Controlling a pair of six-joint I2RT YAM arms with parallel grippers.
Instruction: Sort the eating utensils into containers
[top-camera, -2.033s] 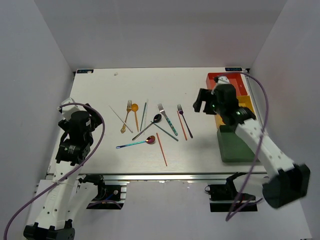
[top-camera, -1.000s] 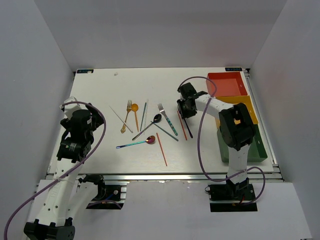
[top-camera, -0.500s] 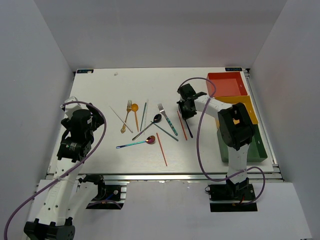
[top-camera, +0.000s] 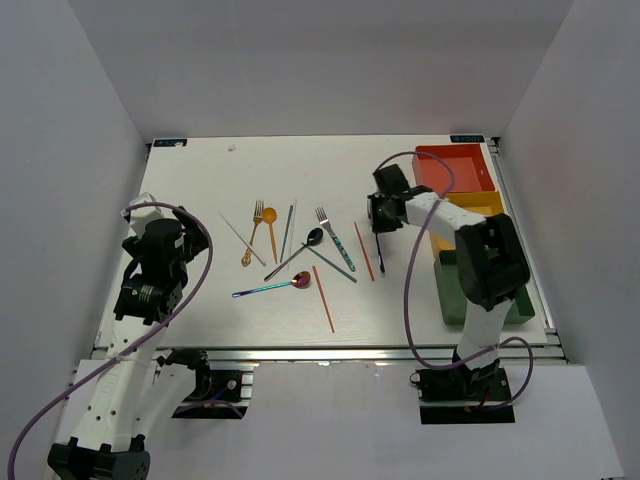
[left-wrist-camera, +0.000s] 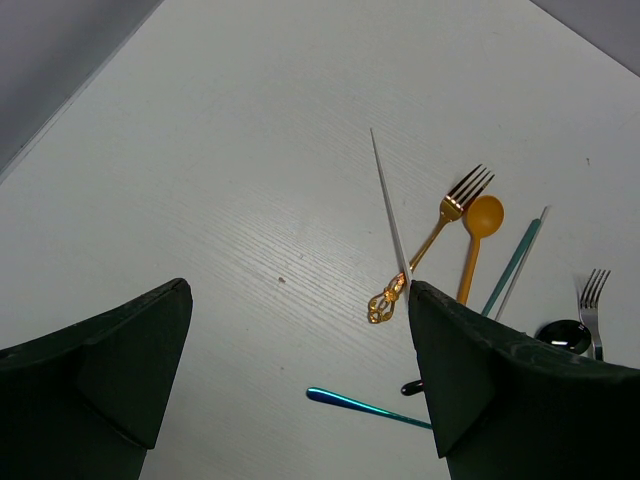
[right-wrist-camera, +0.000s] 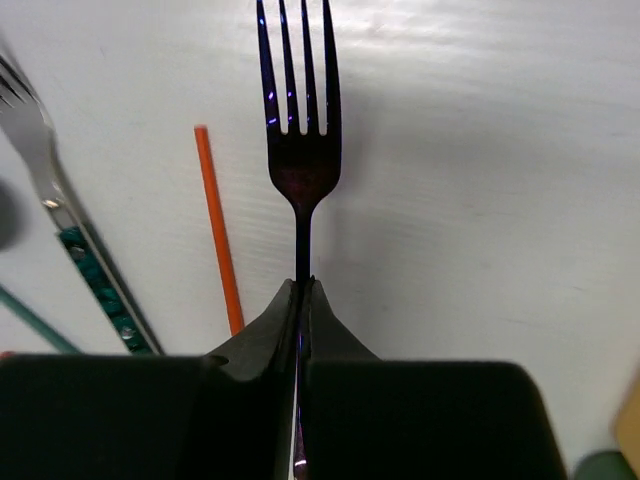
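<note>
My right gripper is shut on the handle of a dark fork, whose tines point away over the white table. The fork's handle end sticks out below the gripper. The other eating utensils lie mid-table: a gold fork, an orange spoon, a black spoon, an iridescent spoon, a teal-handled silver fork and orange chopsticks. The containers stand at the right: red tray, yellow tray, green tray. My left gripper hangs open over bare table.
A silver chopstick and a teal chopstick lie among the utensils. Another orange chopstick lies nearer the front edge. My right arm's forearm crosses above the yellow and green trays. Grey walls enclose the table.
My right gripper has closed on the dark fork and shifted a little to the right, toward the trays. The left arm has not moved.
</note>
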